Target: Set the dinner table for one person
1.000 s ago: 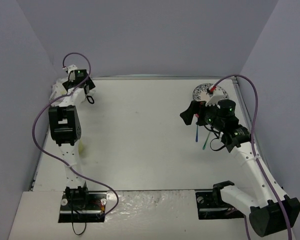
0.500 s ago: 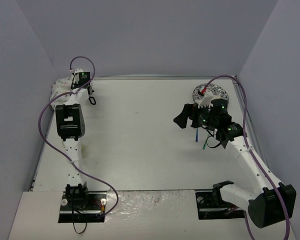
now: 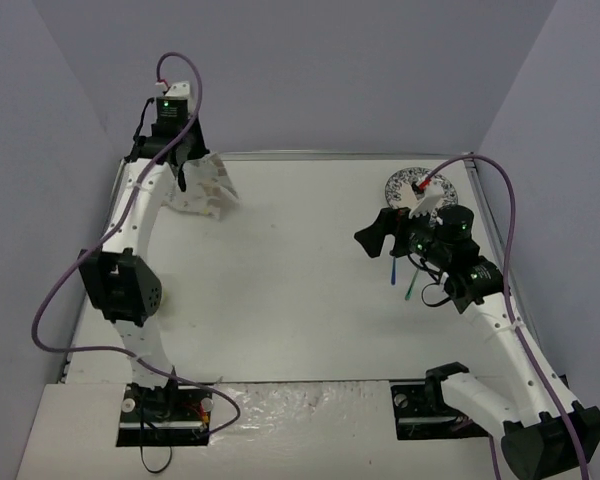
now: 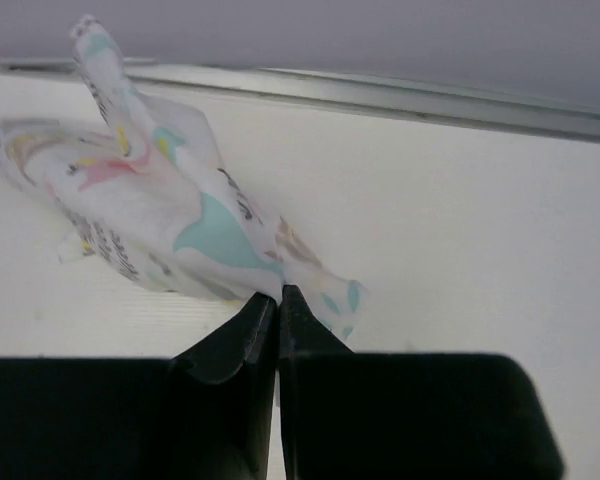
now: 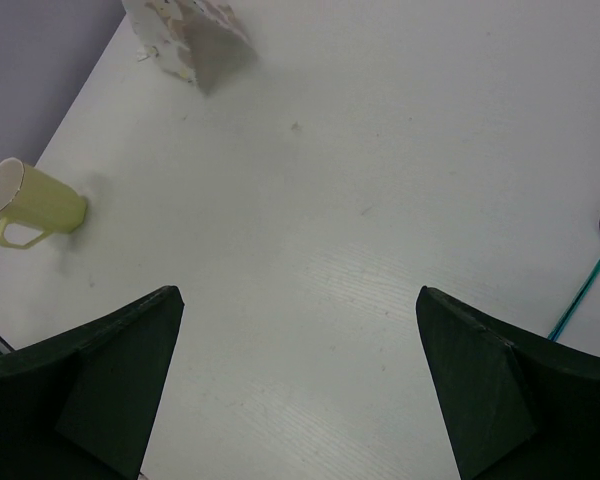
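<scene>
The dinner table is a large white top. At its far left corner my left gripper is shut on a corner of the printed cloth, which hangs crumpled from the tips above the surface. In the left wrist view the jaws pinch the cloth with no gap. My right gripper stands open over the right half of the table with only bare tabletop between its fingers. The cloth also shows far off in the right wrist view.
A patterned plate lies at the far right, partly behind the right arm. A blue utensil and a green one lie just below the right wrist. A yellow mug stands by the table's left edge.
The left gripper has shut on the cloth and risen with it, pulling it up and slightly right from the corner. The right arm has shifted only a little.
</scene>
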Robot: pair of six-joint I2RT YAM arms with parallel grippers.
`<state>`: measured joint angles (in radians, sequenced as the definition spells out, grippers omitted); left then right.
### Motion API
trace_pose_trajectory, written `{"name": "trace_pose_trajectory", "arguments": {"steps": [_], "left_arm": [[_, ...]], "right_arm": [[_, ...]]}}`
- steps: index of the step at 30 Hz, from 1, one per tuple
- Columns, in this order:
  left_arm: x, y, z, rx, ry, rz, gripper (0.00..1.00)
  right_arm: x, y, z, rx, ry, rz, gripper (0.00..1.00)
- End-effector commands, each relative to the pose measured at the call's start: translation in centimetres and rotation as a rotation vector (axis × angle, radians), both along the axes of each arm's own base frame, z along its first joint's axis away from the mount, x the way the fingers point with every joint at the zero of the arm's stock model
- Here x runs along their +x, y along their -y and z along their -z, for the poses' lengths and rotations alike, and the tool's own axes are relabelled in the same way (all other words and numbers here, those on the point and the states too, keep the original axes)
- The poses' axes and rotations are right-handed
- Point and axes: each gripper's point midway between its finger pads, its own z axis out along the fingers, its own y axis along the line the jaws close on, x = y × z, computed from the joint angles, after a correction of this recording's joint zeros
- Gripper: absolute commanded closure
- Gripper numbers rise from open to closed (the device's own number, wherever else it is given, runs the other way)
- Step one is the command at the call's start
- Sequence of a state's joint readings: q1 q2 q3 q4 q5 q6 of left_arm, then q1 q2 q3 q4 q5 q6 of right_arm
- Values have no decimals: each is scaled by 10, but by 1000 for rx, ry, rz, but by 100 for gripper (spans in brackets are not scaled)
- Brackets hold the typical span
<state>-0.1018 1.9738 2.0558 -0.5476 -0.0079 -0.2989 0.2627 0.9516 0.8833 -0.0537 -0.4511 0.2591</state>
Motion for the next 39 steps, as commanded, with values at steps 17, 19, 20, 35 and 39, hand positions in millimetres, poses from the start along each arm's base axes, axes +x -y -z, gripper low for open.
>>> {"name": "trace_pose_trajectory", "arguments": {"steps": [17,19,20,35,39], "left_arm": [[-286,220,76,-43,-244,627,46],[-266,200,74,-29,-218,535,44],[-260,195,73,-28,-207,510,44],[-105,114,163,-65,-236,102,45],[-82,102,169,-53,-249,85,46]], "right_arm": [[14,4,66,-36,-158,124,10],[17,-3,81,-70,-195,130,14],[20,-3,89,-89,-211,142,14],[48,-17,181,-245,-337,191,38],[44,-19,188,-251,-340,163,39]]}}
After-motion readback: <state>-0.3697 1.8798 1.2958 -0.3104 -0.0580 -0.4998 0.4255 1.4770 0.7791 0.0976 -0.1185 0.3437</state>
